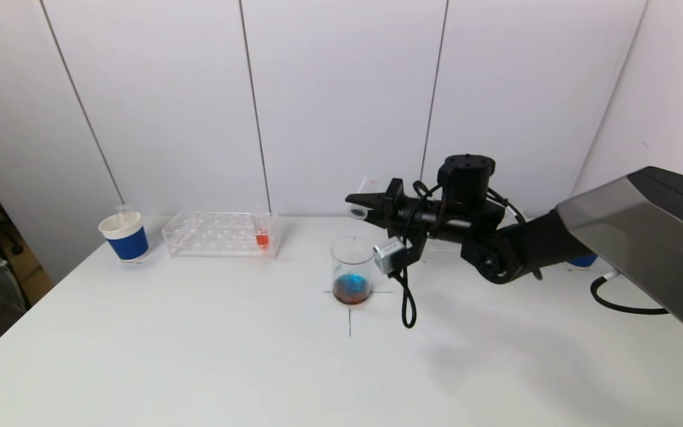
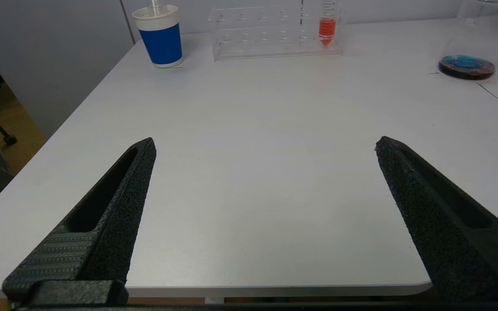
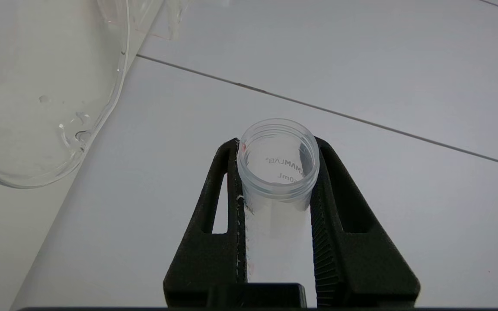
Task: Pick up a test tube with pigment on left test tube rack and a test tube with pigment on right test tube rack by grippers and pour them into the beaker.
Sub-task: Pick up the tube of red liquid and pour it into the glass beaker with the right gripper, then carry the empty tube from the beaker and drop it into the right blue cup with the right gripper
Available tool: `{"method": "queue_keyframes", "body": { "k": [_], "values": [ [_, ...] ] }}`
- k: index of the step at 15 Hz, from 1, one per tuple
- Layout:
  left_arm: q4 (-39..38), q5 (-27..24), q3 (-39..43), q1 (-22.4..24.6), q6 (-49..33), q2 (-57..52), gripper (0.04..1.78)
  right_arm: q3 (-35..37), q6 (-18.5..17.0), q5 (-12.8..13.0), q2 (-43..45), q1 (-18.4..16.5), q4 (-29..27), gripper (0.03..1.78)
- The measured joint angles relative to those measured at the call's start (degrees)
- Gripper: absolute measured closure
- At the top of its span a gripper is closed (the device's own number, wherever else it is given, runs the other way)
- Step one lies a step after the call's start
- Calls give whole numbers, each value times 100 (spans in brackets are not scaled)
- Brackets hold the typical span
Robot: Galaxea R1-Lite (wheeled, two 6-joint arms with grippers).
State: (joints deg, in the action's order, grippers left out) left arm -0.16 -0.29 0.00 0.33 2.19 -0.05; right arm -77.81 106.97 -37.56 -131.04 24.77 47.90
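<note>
The right gripper (image 3: 277, 168) pinches a clear, emptied plastic test tube (image 3: 277, 172) between its black fingers (image 3: 339, 216), the open mouth jutting just past the fingertips, beside the rim of the clear glass beaker (image 1: 351, 270), which holds blue and dark red pigment. The left gripper (image 2: 266, 147), unseen from the head, stands spread wide over the white table (image 2: 253, 129); ahead, its camera shows a tube of orange-red liquid (image 2: 327, 28) upright in the clear acrylic rack (image 2: 266, 32).

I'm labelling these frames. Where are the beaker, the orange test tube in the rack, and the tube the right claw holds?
beaker (image 1: 351, 261), head view, glass wall.
orange test tube (image 2: 327, 28), left wrist view, coloured liquid.
held test tube (image 3: 278, 151), right wrist view, open rim.
</note>
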Motion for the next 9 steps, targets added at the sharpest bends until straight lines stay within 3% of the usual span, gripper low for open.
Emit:
{"method": "queue_keyframes", "body": {
  "k": [5,7,9],
  "values": [
    [0,-4,0,0,0,0,4,13,-89,-4,37,-18,-24,133],
    [0,-1,0,2,0,0,4,28,-488,-1,79,-46,4,133],
    [0,-4,0,0,0,0,4,37,-1285,176,151,-52,118,133]
  ]
}}
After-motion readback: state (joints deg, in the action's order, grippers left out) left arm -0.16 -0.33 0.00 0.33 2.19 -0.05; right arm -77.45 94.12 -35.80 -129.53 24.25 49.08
